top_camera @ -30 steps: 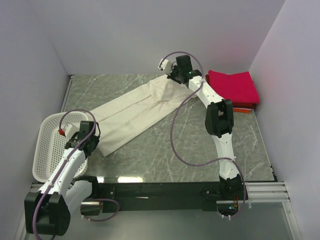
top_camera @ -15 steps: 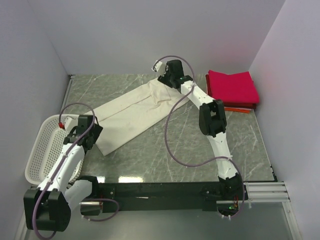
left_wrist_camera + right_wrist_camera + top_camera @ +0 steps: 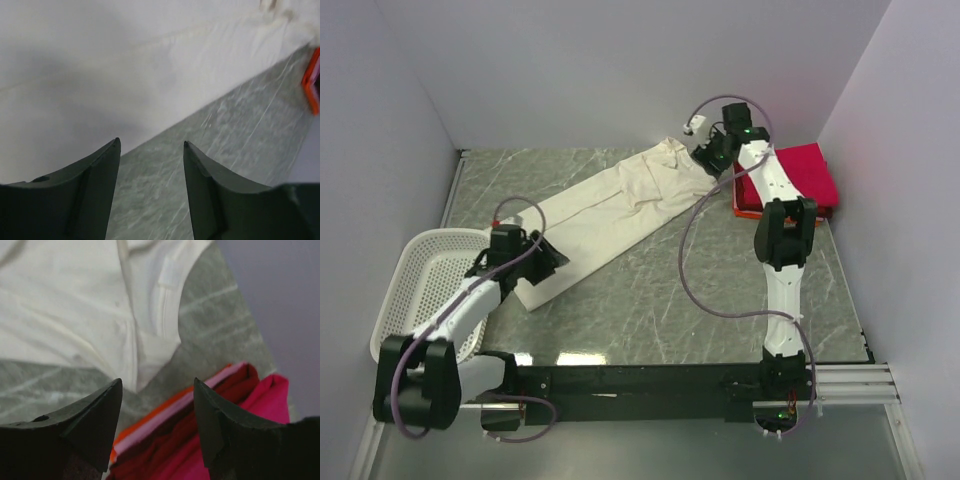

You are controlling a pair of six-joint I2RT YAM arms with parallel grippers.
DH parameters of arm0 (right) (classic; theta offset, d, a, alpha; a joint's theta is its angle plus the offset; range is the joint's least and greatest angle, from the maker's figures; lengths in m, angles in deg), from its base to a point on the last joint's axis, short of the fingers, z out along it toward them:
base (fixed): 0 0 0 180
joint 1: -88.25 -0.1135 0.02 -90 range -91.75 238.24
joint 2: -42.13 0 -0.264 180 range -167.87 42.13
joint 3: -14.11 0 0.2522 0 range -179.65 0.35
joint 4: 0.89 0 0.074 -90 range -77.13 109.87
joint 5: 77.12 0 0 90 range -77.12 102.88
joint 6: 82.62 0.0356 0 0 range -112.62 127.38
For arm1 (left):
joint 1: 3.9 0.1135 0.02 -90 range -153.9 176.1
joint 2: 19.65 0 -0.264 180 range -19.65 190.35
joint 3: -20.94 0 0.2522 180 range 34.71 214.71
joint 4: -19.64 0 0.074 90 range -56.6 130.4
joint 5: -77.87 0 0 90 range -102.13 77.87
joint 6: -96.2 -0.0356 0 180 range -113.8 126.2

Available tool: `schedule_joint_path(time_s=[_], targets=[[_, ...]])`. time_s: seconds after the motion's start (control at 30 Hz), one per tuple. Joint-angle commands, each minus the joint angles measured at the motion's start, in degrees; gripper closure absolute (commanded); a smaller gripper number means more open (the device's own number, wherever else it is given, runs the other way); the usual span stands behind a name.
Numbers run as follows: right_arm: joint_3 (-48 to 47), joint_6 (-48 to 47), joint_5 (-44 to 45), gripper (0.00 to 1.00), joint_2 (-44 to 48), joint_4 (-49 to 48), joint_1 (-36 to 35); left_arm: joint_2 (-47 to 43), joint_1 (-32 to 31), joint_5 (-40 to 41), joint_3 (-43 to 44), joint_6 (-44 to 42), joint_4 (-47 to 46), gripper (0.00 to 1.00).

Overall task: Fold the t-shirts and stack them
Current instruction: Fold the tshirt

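The cream-white cloth t-shirt (image 3: 610,205) lies slanted on the grey-green marbled table (image 3: 700,290). The left gripper (image 3: 150,145) at its near end and the right gripper (image 3: 157,382) at its far end gape apart, empty. The right one, so close, could knock the folded crimson-pink shirts (image 3: 810,170) crooked.

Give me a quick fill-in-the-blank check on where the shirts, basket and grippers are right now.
1. The left gripper and right gripper are both ___, holding nothing.
2. The collar end of the cream shirt lies by the ___ gripper.
3. The crimson-pink shirt at the far corner is already ___.
4. The white basket sits at the near ___ corner of the table.

Missing words: open; right; folded; left.
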Motion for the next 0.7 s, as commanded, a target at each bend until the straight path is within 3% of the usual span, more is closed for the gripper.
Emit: schedule_joint_path(time_s=[0.0,0.23,0.67], targets=[[-5.5,-4.1,-5.4,0.36,-0.3,15.2,1.3,5.8,-4.3,-9.5,0.6,-5.2,-8.4,0.42],[-5.2,-6.8,-5.7,0.36,-2.7,16.6,3.0,18.1,-12.1,-6.9,9.0,-8.4,-9.2,0.47],[-6.8,-6.1,-4.1,0.37,-6.4,14.5,3.3,29.1,-13.5,-4.4,11.4,-7.9,-11.1,0.56]])
